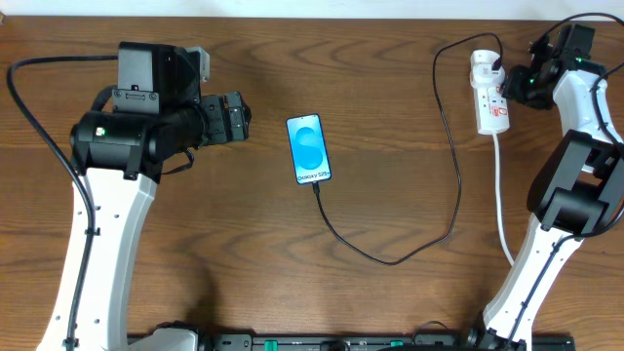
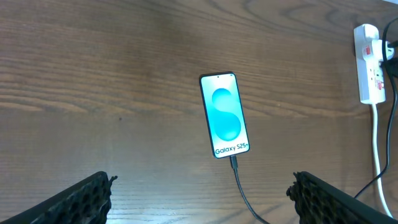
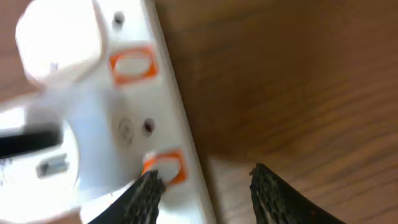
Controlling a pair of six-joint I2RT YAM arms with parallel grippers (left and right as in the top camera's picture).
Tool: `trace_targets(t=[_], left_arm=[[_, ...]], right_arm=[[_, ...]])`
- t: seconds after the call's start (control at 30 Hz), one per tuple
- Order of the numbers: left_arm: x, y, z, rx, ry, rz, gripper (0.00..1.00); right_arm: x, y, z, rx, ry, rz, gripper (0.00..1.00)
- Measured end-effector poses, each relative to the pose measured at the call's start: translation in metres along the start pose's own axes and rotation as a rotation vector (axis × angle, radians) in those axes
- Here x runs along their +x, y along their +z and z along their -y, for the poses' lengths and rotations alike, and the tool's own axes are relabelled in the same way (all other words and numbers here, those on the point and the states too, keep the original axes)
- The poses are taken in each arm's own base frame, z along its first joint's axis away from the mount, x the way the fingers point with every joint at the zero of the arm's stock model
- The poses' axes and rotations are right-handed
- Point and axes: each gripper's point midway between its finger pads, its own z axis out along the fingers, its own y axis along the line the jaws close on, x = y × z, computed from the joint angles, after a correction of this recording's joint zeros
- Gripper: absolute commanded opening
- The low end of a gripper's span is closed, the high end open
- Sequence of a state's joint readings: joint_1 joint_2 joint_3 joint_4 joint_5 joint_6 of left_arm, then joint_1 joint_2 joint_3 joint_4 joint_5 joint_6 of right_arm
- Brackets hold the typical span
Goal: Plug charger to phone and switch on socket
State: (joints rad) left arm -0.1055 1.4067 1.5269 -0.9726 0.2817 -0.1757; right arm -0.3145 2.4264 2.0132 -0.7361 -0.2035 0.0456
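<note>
The right gripper [image 3: 205, 180] hangs over the socket [image 1: 490, 102], its jaws standing half apart with nothing clamped. Its left finger [image 3: 148, 190] is at the lower orange-red switch [image 3: 166, 167] on the strip's face; whether it presses the switch cannot be told, as the view is blurred. The other finger is off the strip's edge, above the wooden table [image 1: 195, 234].

The charger [image 1: 456, 185] leaves the socket's far end, loops toward the robot and then left, well away from the socket. Its tip sits in the near end of the phone [image 1: 309, 149]. The phone lies flat, screen lit, well left of the socket. A white cord [image 1: 500, 195] runs from the socket's near end toward the robot.

Farthest left of the socket, beyond the phone, the left gripper [image 2: 200, 183] hovers with jaws spread wide and empty.
</note>
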Motion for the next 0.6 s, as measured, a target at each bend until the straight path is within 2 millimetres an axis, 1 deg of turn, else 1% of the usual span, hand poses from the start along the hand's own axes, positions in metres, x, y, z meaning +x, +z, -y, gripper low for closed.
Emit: trace_targets(t=[0.27,0.4,0.5,0.6], left_arm=[[0.0,0.0,0.0,0.0,0.0,0.0,0.93],[0.0,0.0,0.0,0.0,0.0,0.0,0.93],[0.0,0.0,0.0,0.0,0.0,0.0,0.93],[0.0,0.0,0.0,0.0,0.0,0.0,0.93]], right_arm=[[0.002,0.0,-0.001,0.011,-0.005,-0.007,0.47],[0.002,-0.001,-0.001,0.011,-0.005,-0.009,0.44],[0.002,-0.001,-0.003,0.006,-0.005,-0.012,0.45],[0.011,-0.001,-0.023,-0.057,-0.016,-0.046,0.46]])
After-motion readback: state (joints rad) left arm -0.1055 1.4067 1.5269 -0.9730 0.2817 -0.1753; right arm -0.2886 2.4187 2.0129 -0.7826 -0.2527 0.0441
